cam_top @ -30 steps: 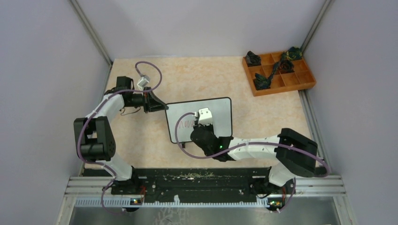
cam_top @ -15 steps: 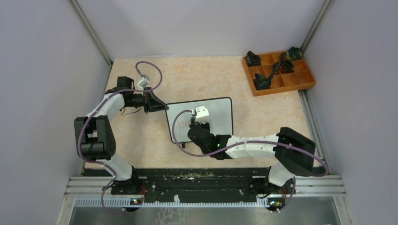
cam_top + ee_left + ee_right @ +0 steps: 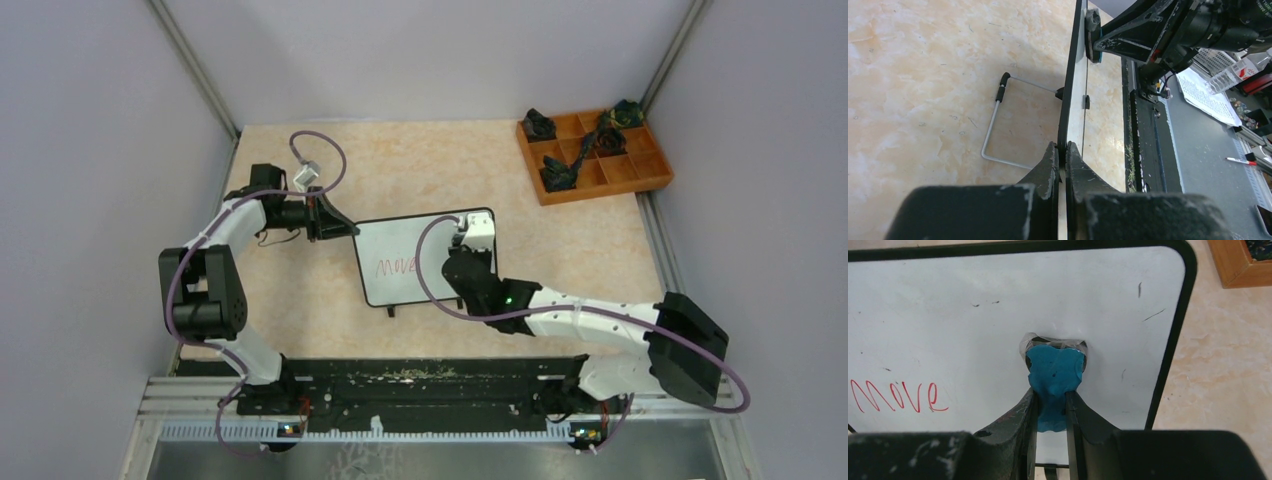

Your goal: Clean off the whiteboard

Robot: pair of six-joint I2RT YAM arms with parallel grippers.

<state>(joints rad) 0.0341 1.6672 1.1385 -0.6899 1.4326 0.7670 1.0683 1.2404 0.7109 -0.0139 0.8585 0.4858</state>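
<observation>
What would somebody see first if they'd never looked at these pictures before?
Probably the red word "Move" on the left half of the whiteboard, which is propped up in the middle. Next comes the bright blue pad, pinched in the right claw and pressed against the board's right side, while the left claw grips the board's left edge.

The whiteboard (image 3: 998, 305) looks smooth, slightly glossy; the blue pad (image 3: 1054, 372) soft, matt. The wire stand (image 3: 990, 132) is metal; the tray (image 3: 606, 190) wood.

whiteboard (image 3: 1068, 100) edge between left fingers (image 3: 1046, 171)
</observation>
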